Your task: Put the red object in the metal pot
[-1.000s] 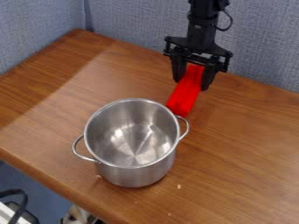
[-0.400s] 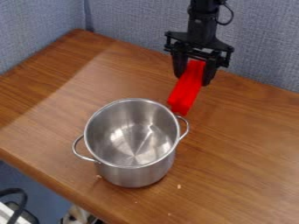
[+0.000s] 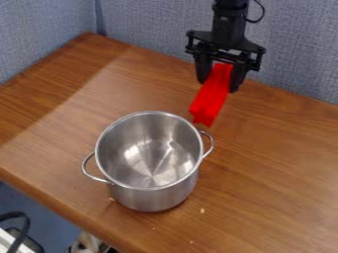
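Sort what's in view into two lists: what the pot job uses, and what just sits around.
Part of the job:
- red bar, held by the hand
- metal pot, on the wooden table

Just lying about:
- black cable at the lower left, beside the table

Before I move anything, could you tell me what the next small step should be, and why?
Probably raise the red bar a little before moving it over the pot: it hangs from the fingers, its lower end close to the pot's rim and side handle, so a sideways move might catch.
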